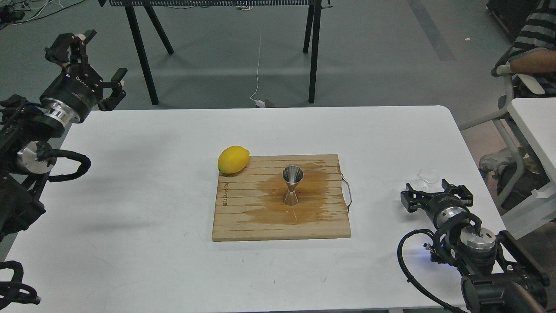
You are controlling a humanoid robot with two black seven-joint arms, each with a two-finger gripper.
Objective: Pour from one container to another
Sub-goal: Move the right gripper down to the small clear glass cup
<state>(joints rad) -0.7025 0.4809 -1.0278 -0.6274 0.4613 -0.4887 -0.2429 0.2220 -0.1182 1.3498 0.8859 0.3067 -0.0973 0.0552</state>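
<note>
Your right gripper, fingers spread wide and empty, sits just short of the cup near the right bench edge; judge it light, slick, breakable, so grip mid-wall gently, then carry to the jigger on the board.

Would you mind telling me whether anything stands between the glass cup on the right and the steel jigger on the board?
Nothing visible does. The glass cup sits by the right gripper; bare table and board lie between it and the jigger. The lemon sits beyond.
</note>
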